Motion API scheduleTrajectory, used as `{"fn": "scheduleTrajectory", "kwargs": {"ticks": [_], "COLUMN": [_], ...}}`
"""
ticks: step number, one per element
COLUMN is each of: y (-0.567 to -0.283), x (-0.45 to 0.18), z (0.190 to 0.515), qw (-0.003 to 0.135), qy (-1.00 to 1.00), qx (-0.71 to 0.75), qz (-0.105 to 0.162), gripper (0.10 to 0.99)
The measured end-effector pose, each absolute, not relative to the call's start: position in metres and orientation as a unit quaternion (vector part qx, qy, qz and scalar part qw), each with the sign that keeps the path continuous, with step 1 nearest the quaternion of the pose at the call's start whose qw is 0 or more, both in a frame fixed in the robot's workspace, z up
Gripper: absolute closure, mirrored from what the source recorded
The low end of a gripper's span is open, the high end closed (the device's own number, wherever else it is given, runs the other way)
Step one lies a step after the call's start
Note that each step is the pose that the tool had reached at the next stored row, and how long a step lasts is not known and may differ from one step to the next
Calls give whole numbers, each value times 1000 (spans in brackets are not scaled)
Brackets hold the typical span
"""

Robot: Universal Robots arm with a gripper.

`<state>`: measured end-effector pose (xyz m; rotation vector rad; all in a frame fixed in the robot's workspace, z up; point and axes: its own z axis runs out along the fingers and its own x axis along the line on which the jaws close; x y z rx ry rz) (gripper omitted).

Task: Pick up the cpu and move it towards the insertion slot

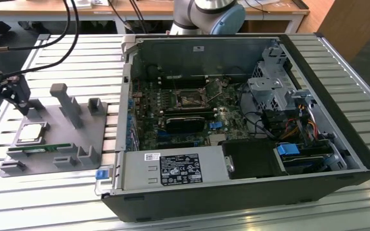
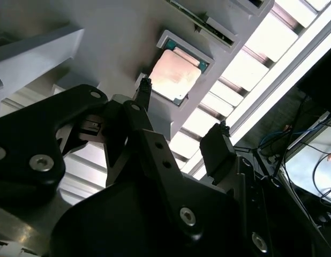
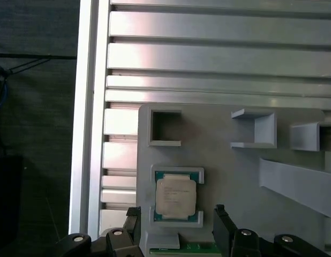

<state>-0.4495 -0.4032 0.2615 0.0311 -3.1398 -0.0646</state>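
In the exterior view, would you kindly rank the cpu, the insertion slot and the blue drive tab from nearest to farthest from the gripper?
From the gripper, open above the grey fixture:
1. The cpu, on that fixture, at the exterior view's left.
2. The insertion slot, midway inside the computer case.
3. The blue drive tab, at the exterior view's right.

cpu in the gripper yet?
No, in the first wrist view the cpu lies in its recess on the grey fixture, and the open gripper holds nothing.
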Motion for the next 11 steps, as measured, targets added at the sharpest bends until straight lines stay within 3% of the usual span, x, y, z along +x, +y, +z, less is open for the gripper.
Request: {"fn": "scheduleTrajectory", "kwargs": {"ticks": [11], "y": [-403], "x": [-450], "z": [250], "qw": [0], "qy": [-1000], "qx": [10], "qz": [-21], "gripper": [439]}}
